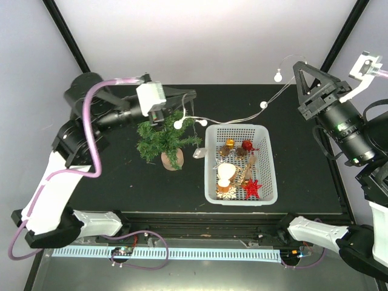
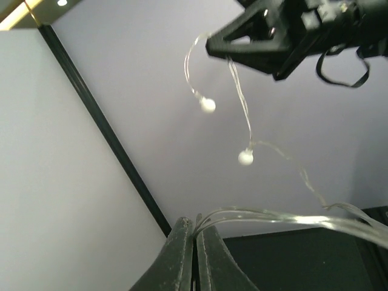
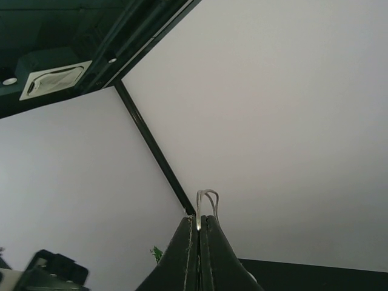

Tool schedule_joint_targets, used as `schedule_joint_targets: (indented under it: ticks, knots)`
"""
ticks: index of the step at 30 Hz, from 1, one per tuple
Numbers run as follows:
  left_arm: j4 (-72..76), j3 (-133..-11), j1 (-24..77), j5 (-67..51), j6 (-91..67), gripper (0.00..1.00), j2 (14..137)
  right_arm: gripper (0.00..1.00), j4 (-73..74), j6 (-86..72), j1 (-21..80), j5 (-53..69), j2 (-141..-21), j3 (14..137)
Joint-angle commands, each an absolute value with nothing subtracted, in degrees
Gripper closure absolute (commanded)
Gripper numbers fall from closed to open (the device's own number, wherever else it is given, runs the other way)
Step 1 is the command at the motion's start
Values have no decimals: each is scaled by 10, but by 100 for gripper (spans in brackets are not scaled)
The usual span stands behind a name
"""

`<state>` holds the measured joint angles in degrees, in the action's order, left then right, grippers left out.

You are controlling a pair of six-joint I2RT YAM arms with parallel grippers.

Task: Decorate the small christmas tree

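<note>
Both grippers are clamping the same light string [image 1: 264, 104], one at each end.

- My left gripper [image 1: 191, 97] is pinching the clear wire between fully closed fingers, hovering toward the far edge of the tabletop [image 1: 303, 157], just beyond the tree's top.
- My right gripper [image 1: 298, 65] is raised over the far right corner, closed on a small loop of wire poking out above its fingertips.
- The small christmas tree [image 1: 162, 138] is standing upright on its wooden base [image 1: 172, 160], left of the tabletop's centre, with the white basket [image 1: 210, 163] just beside it on the right.
- The string is sagging between my grippers, crossing over the basket's far left corner. One bulb is lying over the tree's upper branches; I cannot tell whether it is resting on them.

Risks I am judging from here:
- The tree looks light. If the wire is snagging in the bristles while either arm pulls, it could tip toward the basket.
- The right grip is taking only a thin loop, so added tension could slip it free.
- The slack is hanging high above the basket rim but could catch there if lowered, or hook an ornament such as the red star [image 1: 252, 188].
</note>
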<state>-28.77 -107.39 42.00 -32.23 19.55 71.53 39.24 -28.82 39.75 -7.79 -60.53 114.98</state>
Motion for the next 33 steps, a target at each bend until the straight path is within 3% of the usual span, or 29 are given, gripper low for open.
schedule_joint_targets:
  ticks: [1,8,17,33]
  knots:
    - [-333,-1107,413,-306,200,98,682,99,395,-281,396,-74,-611,1154]
    - [-389,-1107,409,-290,224,98,634,99,392,-281,396,-46,-628,1165]
    - [-451,-1081,396,-159,275,99,555,99,366,-287,396,49,-652,1159]
    - [-359,-931,360,-14,331,98,527,99,335,-281,396,99,-720,1194]
